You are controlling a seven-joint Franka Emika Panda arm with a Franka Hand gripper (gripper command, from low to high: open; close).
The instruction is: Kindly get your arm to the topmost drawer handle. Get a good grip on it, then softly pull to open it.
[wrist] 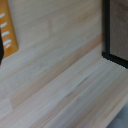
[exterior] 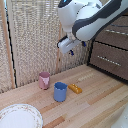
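**Arm hangs above the bench, away from the drawers**

In the exterior view the white arm [exterior: 92,20] reaches in from the upper right, its small blue-tipped gripper [exterior: 71,50] hanging in the air in front of the woven screen [exterior: 35,35]. The jaws are released; they hold nothing that shows.

The dark brown drawers sit at the exterior view's right. The upper drawer [exterior: 116,36] carries a slim silver handle [exterior: 116,31]; a second drawer [exterior: 110,59] lies below it. The gripper is well apart from both, to their left.

On the wooden bench [exterior: 95,100] stand a pink cup [exterior: 44,80] and a blue cup [exterior: 60,91], with a small orange object [exterior: 75,88] just beside the blue one. A patterned plate [exterior: 19,116] lies near the front corner.

The wrist view shows bench planks, an orange object [wrist: 7,35] and a dark frame edge [wrist: 114,30].
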